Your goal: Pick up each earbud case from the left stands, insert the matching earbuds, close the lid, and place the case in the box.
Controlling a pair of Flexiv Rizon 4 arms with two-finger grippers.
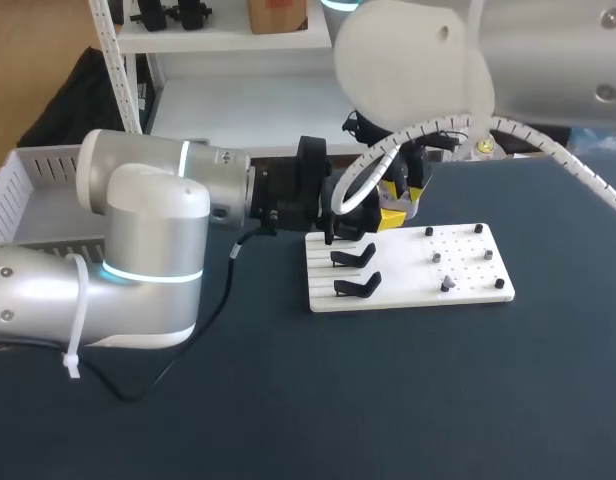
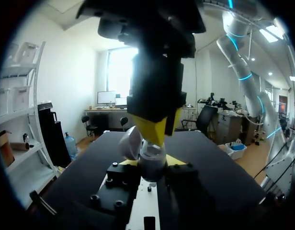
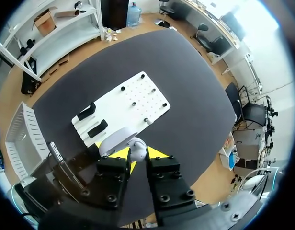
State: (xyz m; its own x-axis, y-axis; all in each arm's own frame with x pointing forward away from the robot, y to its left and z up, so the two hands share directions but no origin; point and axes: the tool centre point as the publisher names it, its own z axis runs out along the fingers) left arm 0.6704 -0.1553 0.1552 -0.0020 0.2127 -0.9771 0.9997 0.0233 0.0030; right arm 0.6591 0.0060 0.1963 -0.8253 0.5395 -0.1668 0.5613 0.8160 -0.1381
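Above the board's (image 1: 468, 262) far edge, my left gripper (image 2: 151, 163) grasps the case (image 3: 119, 140) directly beneath my right gripper (image 3: 138, 154), whose clench I cannot tell.

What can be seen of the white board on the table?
The white board is a flat rectangle, plastic by its look, lying flat on the dark table. Its left half is grooved and carries two black stands. Its right half has a grid of holes with a few small pegs and dark studs near the corners.
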